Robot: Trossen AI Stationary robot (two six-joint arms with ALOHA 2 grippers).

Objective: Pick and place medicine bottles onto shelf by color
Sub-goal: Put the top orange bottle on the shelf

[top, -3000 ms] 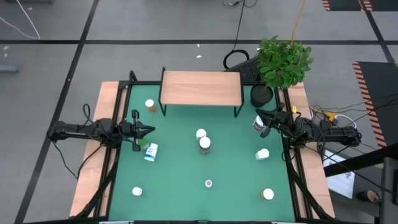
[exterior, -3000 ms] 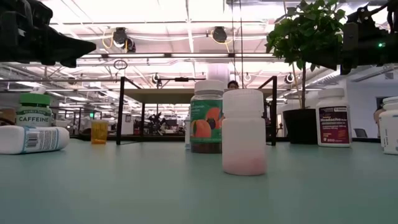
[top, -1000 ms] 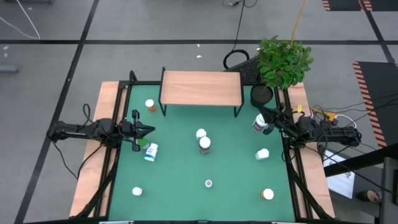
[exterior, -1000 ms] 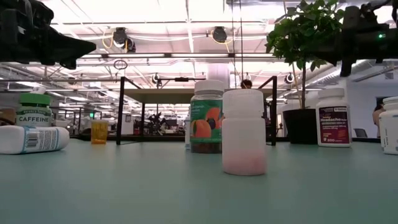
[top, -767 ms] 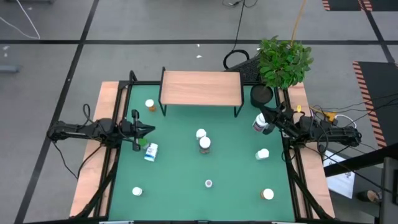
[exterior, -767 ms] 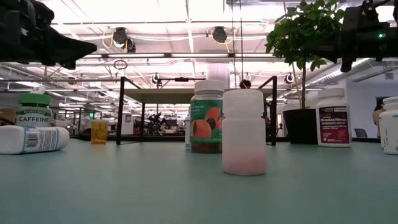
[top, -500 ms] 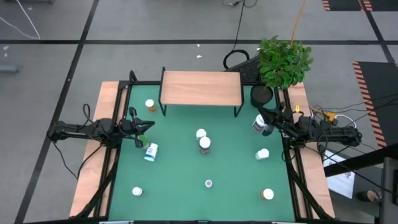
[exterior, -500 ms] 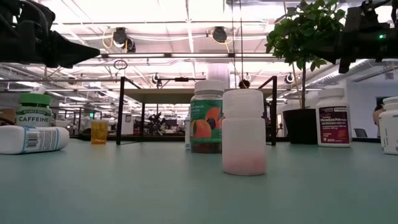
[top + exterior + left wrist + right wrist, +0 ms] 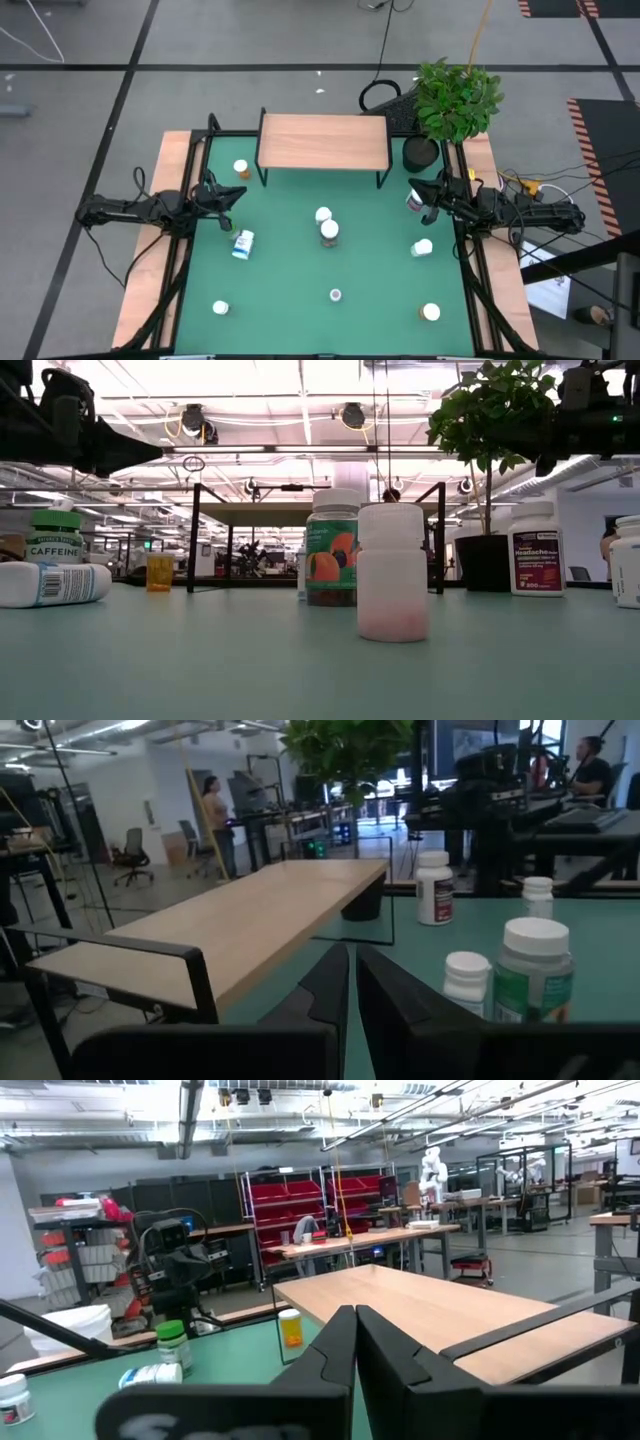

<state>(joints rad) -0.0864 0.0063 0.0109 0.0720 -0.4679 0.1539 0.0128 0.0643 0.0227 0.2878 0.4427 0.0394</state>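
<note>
the medicine bottles stand scattered on the green mat (image 9: 300, 270), none on the shelf (image 9: 323, 140), whose light wood top sits at the far middle edge of the mat. at centre a bottle with a fruit picture on a green label (image 9: 332, 560) stands well behind a plain white bottle (image 9: 392, 571); from above these are the white caps at (image 9: 329, 232) and (image 9: 323, 214). on the left side a green-capped bottle reading "caffeine" (image 9: 54, 546) stands by a white bottle lying on its side (image 9: 55, 584), its label too small to read. a small orange bottle (image 9: 159, 572) stands near the shelf's left leg. on the right a white bottle with a dark red label reading "headache" (image 9: 535, 549) stands beside the black plant pot (image 9: 421, 153). more white-capped bottles sit toward the near edge (image 9: 220, 308), (image 9: 335, 294), (image 9: 431, 312) and right side (image 9: 423, 247).

the left gripper (image 9: 232, 197) hovers over the mat's left edge, beyond the fallen bottle, its fingers (image 9: 335, 982) nearly closed on nothing, a thin gap between. the right gripper (image 9: 420, 190) hangs over the "headache" bottle near the pot, fingers (image 9: 340, 1342) likewise narrow and empty.
</note>
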